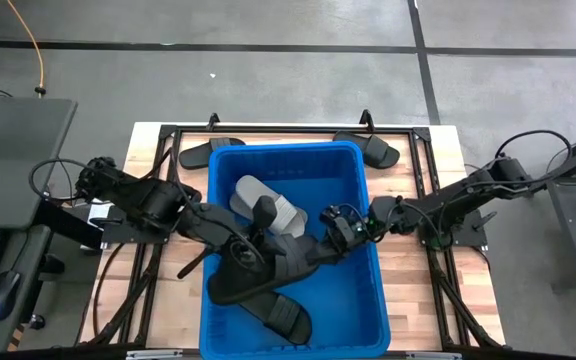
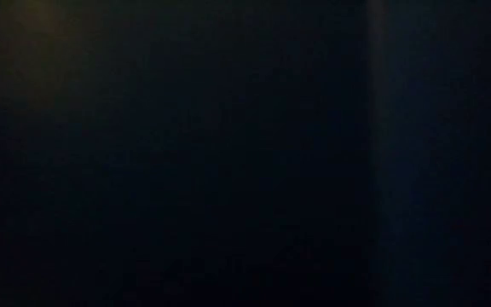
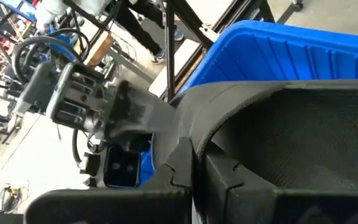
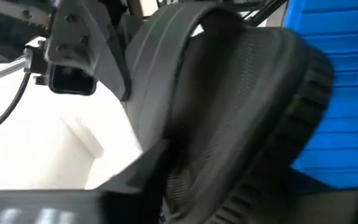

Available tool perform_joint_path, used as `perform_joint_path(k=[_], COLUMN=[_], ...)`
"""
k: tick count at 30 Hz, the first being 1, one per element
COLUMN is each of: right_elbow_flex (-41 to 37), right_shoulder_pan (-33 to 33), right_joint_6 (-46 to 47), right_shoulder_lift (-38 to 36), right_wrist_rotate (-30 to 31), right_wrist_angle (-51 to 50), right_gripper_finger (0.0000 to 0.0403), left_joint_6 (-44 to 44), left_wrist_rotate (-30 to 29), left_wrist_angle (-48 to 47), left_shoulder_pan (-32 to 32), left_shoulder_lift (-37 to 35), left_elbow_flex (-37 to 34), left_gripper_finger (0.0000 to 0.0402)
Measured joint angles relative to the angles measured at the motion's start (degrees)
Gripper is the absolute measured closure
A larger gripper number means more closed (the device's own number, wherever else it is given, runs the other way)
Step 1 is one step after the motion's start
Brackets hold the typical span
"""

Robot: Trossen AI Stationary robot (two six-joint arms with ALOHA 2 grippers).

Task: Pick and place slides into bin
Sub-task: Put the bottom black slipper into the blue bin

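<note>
Both arms reach inward over the deep bright-blue plastic bin at frame centre. The left gripper pinches and the right gripper is closing on one large black strap slide held above it.

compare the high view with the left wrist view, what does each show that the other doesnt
Only the high view shows the grey slide in the bin, two black slides on the table behind it, and the left tool.

Only the left wrist view shows the room beyond the table, with a person's legs.

Both show the blue bin, the black slide held between the arms and the right tool on it.
</note>
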Motion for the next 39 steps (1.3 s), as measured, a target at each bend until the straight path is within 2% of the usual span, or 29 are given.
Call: perform_joint_path(k=[5,6,11,15,19,24,27,31,35,37,39], right_elbow_flex=[0.0,0.0,0.0,0.0,0.0,0.0,0.0,0.2,0.3,2.1,5.3], right_shoulder_pan=[-0.5,-0.5,-0.3,0.0,1.2,3.3,4.9,7.5,9.9,10.6,11.1], right_joint_6=[-1.4,-2.2,-2.9,-4.1,-4.1,-4.9,-5.8,-5.6,-2.1,1.4,4.4], right_shoulder_lift=[0.0,0.0,0.0,-0.2,-0.8,-2.6,-4.4,-6.1,-7.0,-6.7,-6.1], right_wrist_rotate=[0.3,0.9,2.5,3.1,6.9,12.3,15.2,23.6,34.4,36.2,35.6], right_wrist_angle=[-1.8,-2.0,-2.6,-3.1,-4.2,-8.9,-11.8,-16.5,-21.5,-28.4,-38.5], right_gripper_finger=[0.0372,0.0382,0.0384,0.0387,0.0387,0.0387,0.0388,0.0388,0.0388,0.0388,0.0388], left_joint_6=[-1.1,-1.1,-4.2,-8.0,-15.4,-21.8,-25.8,-29.4,-38.8,-43.9,-45.6], left_wrist_rotate=[-0.2,-0.4,-0.4,-0.3,-2.5,-4.1,-8.4,-15.1,-30.4,-36.1,-38.9], left_wrist_angle=[-2.2,-3.0,-5.0,-4.8,-7.9,-16.0,-22.3,-30.1,-39.2,-43.3,-44.7], left_shoulder_pan=[0.0,0.0,0.0,0.0,0.1,0.2,0.1,0.2,-0.2,-0.2,-0.2], left_shoulder_lift=[0.0,0.0,0.0,0.1,-0.1,-1.4,-2.7,-3.7,-4.6,-5.2,-5.8], left_elbow_flex=[0.1,0.1,0.1,0.1,0.0,-0.1,-0.1,-0.1,-0.1,-0.1,-0.1], left_gripper_finger=[0.0401,0.0401,0.0398,0.0375,0.0333,0.0256,0.021,0.0166,0.0147,0.0143,0.0142])
